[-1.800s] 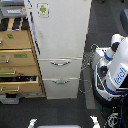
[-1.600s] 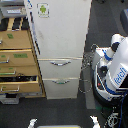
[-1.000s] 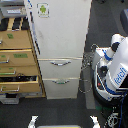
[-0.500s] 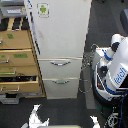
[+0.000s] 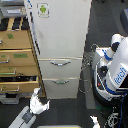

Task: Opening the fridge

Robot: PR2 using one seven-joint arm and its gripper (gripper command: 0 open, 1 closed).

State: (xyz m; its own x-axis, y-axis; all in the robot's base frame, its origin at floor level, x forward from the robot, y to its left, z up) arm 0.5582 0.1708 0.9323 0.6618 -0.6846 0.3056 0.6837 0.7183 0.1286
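The fridge (image 5: 60, 35) is a tall white appliance in the middle of the exterior view. Its large upper door is shut and has a green-and-white sticker (image 5: 43, 9) near the top. Below are two shut drawers with curved silver handles, the upper handle (image 5: 60, 63) and the lower handle (image 5: 60, 81). My gripper (image 5: 41, 98) is low at the exterior view's left, just below the fridge's bottom left corner. Its white fingers (image 5: 36, 93) look spread and hold nothing. It is apart from the fridge.
A tan wooden drawer cabinet (image 5: 15, 55) stands against the fridge on the exterior view's left, with drawers pulled out. A white robot with blue lettering (image 5: 116, 70) stands to the right. A second white gripper tip (image 5: 94, 120) shows at the bottom edge.
My gripper has risen from the bottom edge into view and moved up towards the fridge's lower left corner. The fridge has stayed shut.
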